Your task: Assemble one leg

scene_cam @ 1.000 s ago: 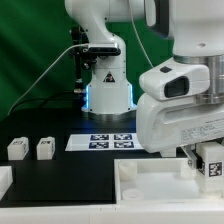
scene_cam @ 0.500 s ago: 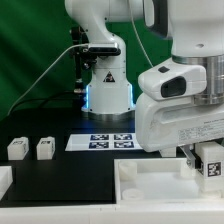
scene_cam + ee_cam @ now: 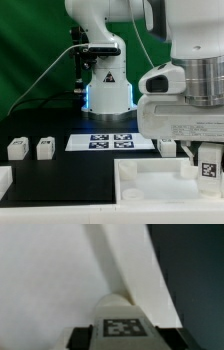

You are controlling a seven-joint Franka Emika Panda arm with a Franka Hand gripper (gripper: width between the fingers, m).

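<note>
While hanging over the large white tray (image 3: 150, 187) at the exterior view's right, clamps with the gripper (image 3: 207, 161), fingers pinched on the leg (image 3: 209, 169), tag facing outward. Well apart leftward, sitting side by side: two spare legs (image 3: 17, 148).

The arm (image 3: 185, 100) hangs at the exterior view's right, wrist pointing down. Its claw (image 3: 206, 172) pinches a leg (image 3: 208, 163) between both fingers.

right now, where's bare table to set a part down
Bare black table lies in front of the marker board, between the two loose legs and the tray. Crowded at the exterior view's right: the gripper holds a leg over the tray.
</note>
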